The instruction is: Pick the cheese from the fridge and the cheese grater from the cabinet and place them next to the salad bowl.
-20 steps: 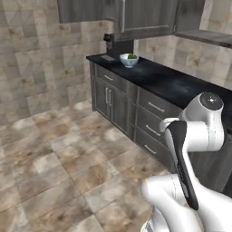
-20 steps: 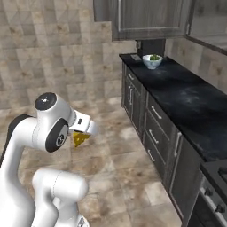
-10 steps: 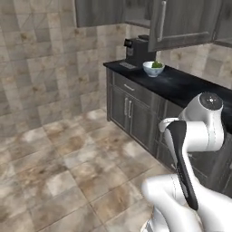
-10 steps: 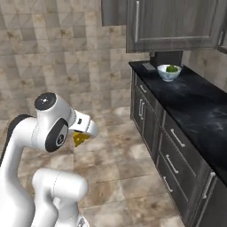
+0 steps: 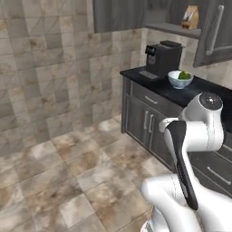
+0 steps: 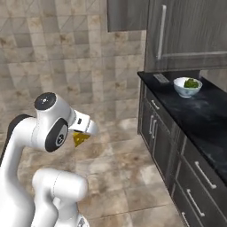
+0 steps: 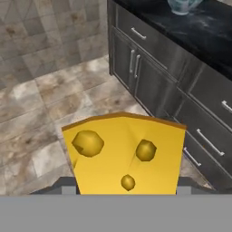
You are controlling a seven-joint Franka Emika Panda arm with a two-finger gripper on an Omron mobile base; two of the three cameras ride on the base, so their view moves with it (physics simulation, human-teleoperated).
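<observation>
A yellow-orange cheese [image 7: 124, 154] wedge with holes sits close in the hand view, and my gripper [image 7: 124, 186] is shut on it. From the right base view the cheese [image 6: 80, 138] hangs under the gripper [image 6: 83, 135], over the tiled floor and left of the counter. The salad bowl [image 5: 180, 79] [image 6: 187, 87] [image 7: 181, 5], white with green leaves, stands on the black counter [image 5: 204, 93]. Above it the cabinet [image 5: 174, 28] is open and shows a flat shelf. The cheese grater and the fridge are out of view.
A brown paper bag [image 5: 190, 17] stands on the cabinet shelf. A dark coffee machine [image 5: 162, 59] sits left of the bowl. Dark drawer and door fronts [image 7: 149, 72] with metal handles run below the counter. Tiled floor [image 5: 68, 167] lies open to the left.
The base has driven, so the whole scene shifted: counter, bowl and cabinet now sit further right and larger. The cheese stays in the shut gripper.
</observation>
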